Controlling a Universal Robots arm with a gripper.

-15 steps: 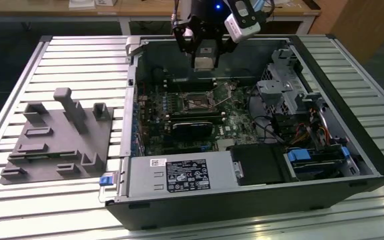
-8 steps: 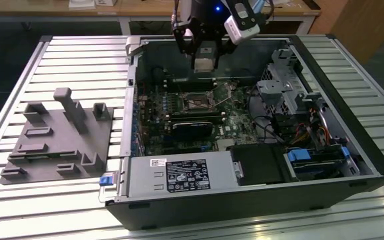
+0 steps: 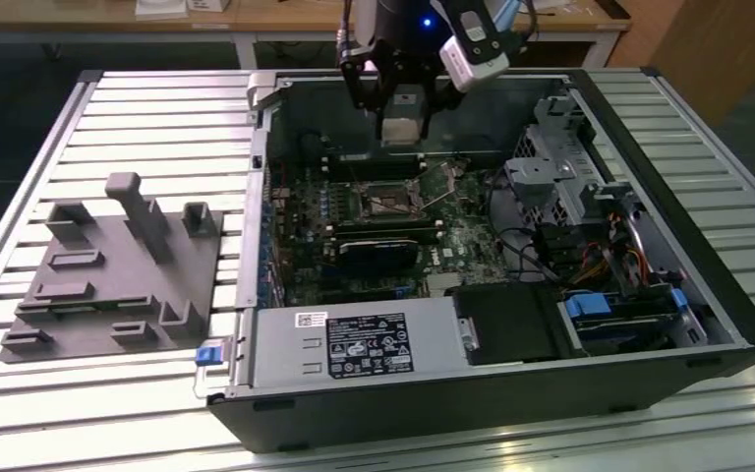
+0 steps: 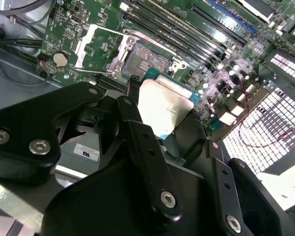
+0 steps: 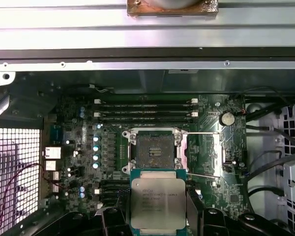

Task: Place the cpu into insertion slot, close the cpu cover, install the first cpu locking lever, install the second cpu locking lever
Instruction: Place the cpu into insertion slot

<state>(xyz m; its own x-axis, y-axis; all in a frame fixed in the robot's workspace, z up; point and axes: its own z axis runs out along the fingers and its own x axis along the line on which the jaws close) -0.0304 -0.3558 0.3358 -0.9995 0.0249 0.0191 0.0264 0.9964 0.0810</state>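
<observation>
My gripper (image 3: 401,130) hangs over the back of the open computer case, shut on the cpu (image 3: 401,116). The cpu (image 5: 157,201) is a flat square chip with a pale metal top, held by its edges between black fingers (image 5: 194,209). It also shows in the second wrist view, the cpu (image 4: 163,105) catching bright light. Below and ahead of it lies the bare insertion slot (image 5: 154,150) on the green motherboard. The cpu cover (image 5: 201,153) is swung open beside the slot, with thin lever rods along its edges. In the second wrist view the slot (image 4: 146,60) and raised cover (image 4: 96,45) sit just past the chip.
The case (image 3: 483,403) lies on a slatted metal table (image 3: 154,128). Memory slots (image 5: 145,110) run beside the socket. A drive cage (image 3: 568,187) and cables fill the exterior view's right side. A grey moulded fixture (image 3: 115,275) stands on the table at the exterior view's left.
</observation>
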